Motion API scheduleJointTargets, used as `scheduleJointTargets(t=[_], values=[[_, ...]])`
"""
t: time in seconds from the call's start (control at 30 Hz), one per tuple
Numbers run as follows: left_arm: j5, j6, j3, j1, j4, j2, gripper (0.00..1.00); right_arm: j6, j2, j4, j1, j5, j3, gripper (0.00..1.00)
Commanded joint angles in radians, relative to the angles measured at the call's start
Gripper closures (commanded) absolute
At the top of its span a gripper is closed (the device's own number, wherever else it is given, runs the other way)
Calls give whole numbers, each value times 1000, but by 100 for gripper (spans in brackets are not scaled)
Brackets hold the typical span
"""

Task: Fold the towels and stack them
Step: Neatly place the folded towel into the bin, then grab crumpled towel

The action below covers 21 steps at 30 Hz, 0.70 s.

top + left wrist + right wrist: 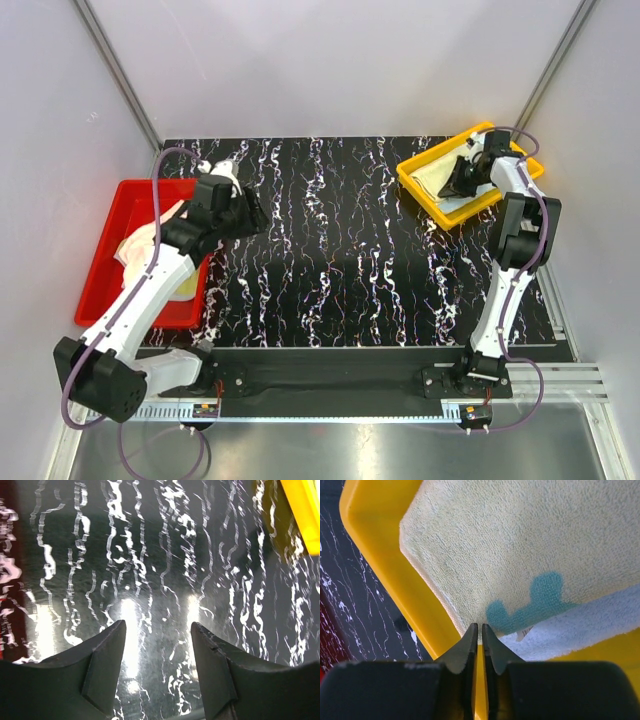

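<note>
1. your right pincer (480, 626) is closed down to a thin slit. its tips sit right at the near edge of the pale yellow-green towel (520, 545). you cannot tell whether any cloth is caught between them.
2. that towel spreads away ahead of the tips, inside the yellow tray (375, 555). a teal patch (540, 597) on it lies just beyond the tips.
3. a light blue towel (585, 625) lies under it, showing to the right of the tips in the wrist view.
4. your left pincer (157, 625) stands open. nothing is between its fingers (105, 665), and only the black marbled table (165, 555) is below.
5. seen from above, the left pincer hangs just beside the red tray (105, 270). pale towels (140, 245) lie bunched in that tray, to the pincer's left, partly hidden by the arm.
6. the two pincers are well apart, at opposite sides of the table.
</note>
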Motion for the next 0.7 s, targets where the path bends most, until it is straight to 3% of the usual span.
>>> scheduleJointTargets(t=[0.0, 0.07, 0.23, 0.5, 0.67], values=[[-87, -29, 54, 48, -1, -15, 39, -5, -29, 13, 0, 11, -26, 87], [-90, -24, 65, 82, -10, 2, 39, 5, -38, 55, -3, -2, -54, 86], [7, -61, 65, 284, -27, 43, 38, 18, 9, 4, -7, 5, -3, 85], [-61, -49, 89, 570, -38, 89, 36, 54, -119, 63, -7, -97, -35, 78], [-159, 6, 127, 648, -83, 222, 36, 117, -256, 112, -3, -140, -75, 54]])
